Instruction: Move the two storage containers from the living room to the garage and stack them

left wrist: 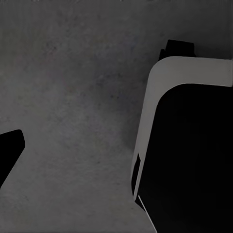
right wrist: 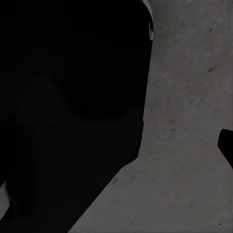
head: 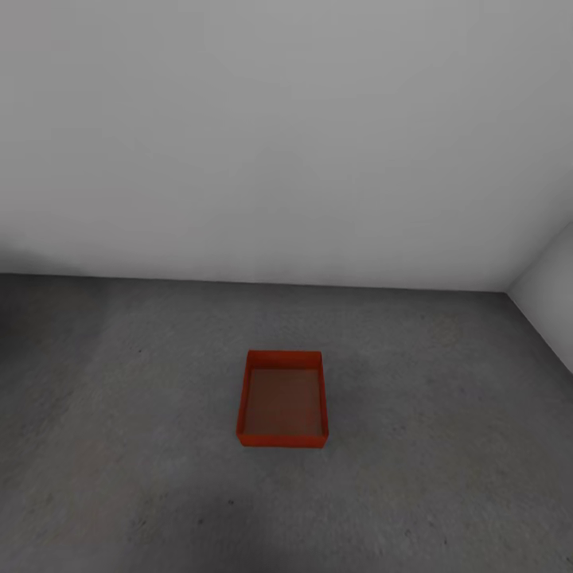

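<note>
One red-orange open plastic bin (head: pixel 282 399) sits flat on the grey concrete floor (head: pixel 446 446). Bring the second bin, line up its edges, lower slowly. I cannot tell if either tool is apart or together.

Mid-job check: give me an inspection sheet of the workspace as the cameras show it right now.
Surface: grey mottled concrete floor, with a darker shadow patch near the robot.
Job's things: one red-orange storage container sits upright on the floor, open top up, nothing stacked in it or on it.
Clutter: nothing seen.
Grippers: dark finger shapes at the edges of both wrist views, over bare concrete; open or shut cannot be told.
Cables: nothing seen.
Surroundings: plain white wall behind the container, meeting a side wall in a corner on the right; dark and white robot body parts beside the left wrist.
</note>
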Robot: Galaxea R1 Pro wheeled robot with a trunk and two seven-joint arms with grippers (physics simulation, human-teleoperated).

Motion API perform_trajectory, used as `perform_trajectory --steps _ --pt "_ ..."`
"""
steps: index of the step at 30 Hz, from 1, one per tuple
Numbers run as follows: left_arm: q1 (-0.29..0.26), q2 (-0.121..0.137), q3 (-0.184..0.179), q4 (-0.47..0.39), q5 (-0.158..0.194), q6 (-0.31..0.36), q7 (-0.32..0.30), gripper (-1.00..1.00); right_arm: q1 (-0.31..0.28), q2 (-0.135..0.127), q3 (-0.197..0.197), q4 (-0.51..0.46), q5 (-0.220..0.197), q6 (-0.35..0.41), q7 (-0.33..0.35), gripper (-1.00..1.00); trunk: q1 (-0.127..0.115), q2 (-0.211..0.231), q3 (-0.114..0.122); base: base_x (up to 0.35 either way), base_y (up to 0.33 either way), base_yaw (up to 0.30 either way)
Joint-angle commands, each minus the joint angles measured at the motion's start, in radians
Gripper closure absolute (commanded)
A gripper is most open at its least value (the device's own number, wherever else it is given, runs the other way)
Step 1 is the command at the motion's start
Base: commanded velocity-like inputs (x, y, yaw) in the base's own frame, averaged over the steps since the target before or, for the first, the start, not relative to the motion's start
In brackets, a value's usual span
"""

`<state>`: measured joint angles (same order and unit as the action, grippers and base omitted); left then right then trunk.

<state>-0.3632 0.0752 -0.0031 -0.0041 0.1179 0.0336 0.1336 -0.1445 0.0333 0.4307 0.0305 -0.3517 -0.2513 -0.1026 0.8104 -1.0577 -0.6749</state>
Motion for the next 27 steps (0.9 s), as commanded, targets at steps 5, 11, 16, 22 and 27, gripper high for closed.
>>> perform_trajectory --steps 5,11,16,22,27 --pt "0.000 0.000 -0.001 0.000 0.009 0.003 0.001 -1.00 -0.001 0.002 0.009 0.003 -0.007 -0.005 -0.002 -1.00 0.000 0.000 0.007 0.000 0.000 0.000" --pt "0.000 0.000 -0.001 0.000 0.009 0.003 0.001 -1.00 0.000 0.002 0.010 0.003 -0.007 -0.005 -0.002 -1.00 0.000 0.000 0.017 0.000 0.000 0.000" --pt "0.000 0.000 -0.001 0.000 0.009 0.003 0.001 -1.00 0.000 0.003 0.010 0.003 -0.007 -0.004 -0.002 -1.00 0.000 0.000 0.025 0.000 0.000 0.000" --pt "0.000 0.000 -0.001 0.000 0.009 0.003 0.001 -1.00 -0.001 0.003 0.010 0.003 -0.007 -0.005 -0.002 -1.00 0.000 0.000 0.035 0.000 0.000 0.000" --pt "0.000 0.000 -0.001 0.000 0.009 0.003 0.001 -1.00 0.000 0.003 0.010 0.003 -0.007 -0.004 -0.002 -1.00 0.000 0.000 0.043 0.000 0.000 0.000"
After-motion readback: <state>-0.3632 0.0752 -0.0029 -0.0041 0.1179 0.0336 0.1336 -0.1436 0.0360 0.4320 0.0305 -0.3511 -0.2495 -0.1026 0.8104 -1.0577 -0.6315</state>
